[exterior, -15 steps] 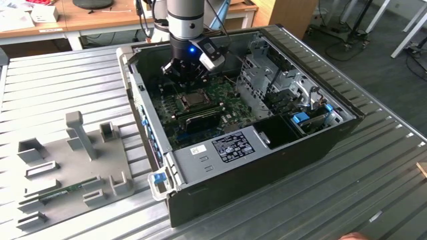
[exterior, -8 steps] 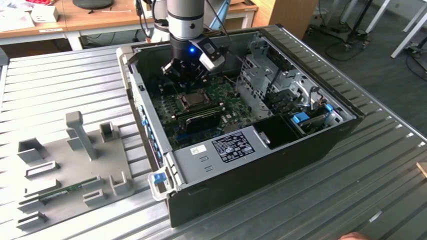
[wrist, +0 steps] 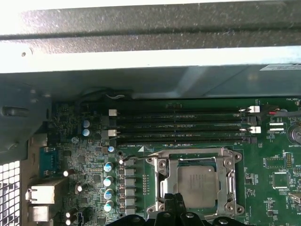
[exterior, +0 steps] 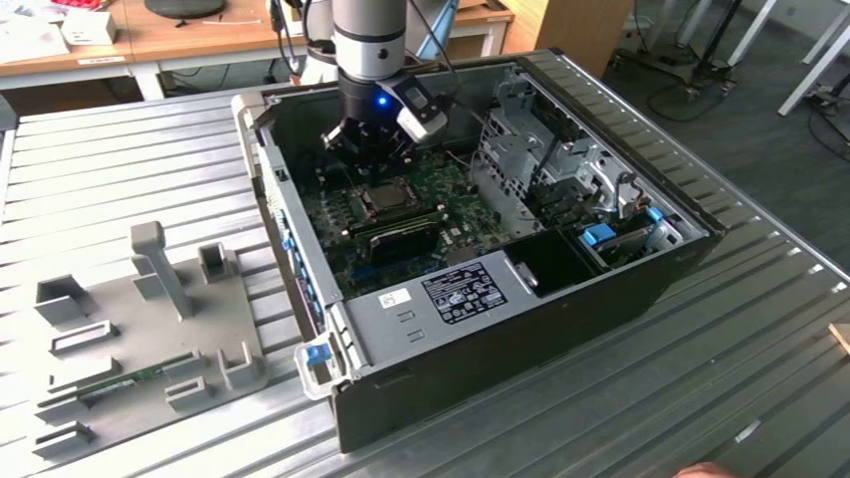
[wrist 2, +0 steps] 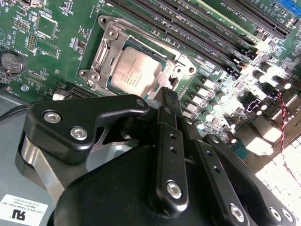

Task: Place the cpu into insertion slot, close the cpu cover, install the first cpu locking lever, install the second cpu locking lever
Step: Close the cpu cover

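Black metal fingers of the gripper (wrist: 175, 201) look pressed together with nothing visible between them, their tips at the near edge of the cpu cover (wrist: 188, 161). The cpu (wrist: 196, 184), a dull silver-grey square, lies flat in the insertion slot (wrist 2: 149, 48). The slot sits toward the middle of the green motherboard (wrist: 277, 160), just beside the long black memory slots (wrist: 178, 125). The thin, shiny stamped frame appears folded down around the chip, so placing and closing look done. I cannot tell whether either locking lever is latched.
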Tool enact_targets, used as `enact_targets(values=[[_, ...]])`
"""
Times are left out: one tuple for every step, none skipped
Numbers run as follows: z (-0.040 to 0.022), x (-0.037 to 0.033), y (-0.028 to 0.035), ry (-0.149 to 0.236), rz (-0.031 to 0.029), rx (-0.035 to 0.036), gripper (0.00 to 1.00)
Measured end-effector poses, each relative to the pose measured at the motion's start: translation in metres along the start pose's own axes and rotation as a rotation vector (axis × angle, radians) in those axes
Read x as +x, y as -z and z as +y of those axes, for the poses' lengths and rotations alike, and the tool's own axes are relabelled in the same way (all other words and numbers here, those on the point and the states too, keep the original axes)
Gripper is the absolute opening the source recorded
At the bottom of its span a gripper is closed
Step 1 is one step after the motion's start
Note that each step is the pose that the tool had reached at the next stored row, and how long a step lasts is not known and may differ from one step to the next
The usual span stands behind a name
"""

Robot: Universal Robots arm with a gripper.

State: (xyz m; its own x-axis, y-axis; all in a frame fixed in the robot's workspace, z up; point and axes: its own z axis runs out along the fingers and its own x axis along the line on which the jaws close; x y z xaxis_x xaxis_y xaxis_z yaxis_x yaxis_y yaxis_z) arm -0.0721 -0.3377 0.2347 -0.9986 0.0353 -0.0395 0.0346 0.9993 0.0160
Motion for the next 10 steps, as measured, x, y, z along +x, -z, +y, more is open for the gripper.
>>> enact_targets(values=[[0.0, 0.0, -0.0003, 0.0, -0.0001, -0.0001, 0.1], [0.0, 0.0, -0.0008, 0.0, -0.0001, -0.0002, 0.1], [0.0, 0.0001, -0.0011, 0.0, 0.0, 0.0, 0.1], [0.0, 0.0001, -0.0015, 0.0, -0.0001, -0.0001, 0.1], [0.0, 0.0001, -0.0021, 0.0, -0.0001, -0.0001, 0.1], [0.0, 0.0002, -0.0026, 0.0, -0.0001, -0.0001, 0.1], [-0.0001, 0.0002, -0.0027, 0.0, 0.0001, 0.0001, 0.1], [-0.0001, 0.0002, -0.0027, 0.0, 0.0001, 0.0001, 0.1], [-0.0001, 0.0002, -0.0027, 0.0, 0.0001, 0.0002, 0.1], [-0.0001, 0.0002, -0.0028, 0.0, 0.0001, 0.0001, 0.1]])
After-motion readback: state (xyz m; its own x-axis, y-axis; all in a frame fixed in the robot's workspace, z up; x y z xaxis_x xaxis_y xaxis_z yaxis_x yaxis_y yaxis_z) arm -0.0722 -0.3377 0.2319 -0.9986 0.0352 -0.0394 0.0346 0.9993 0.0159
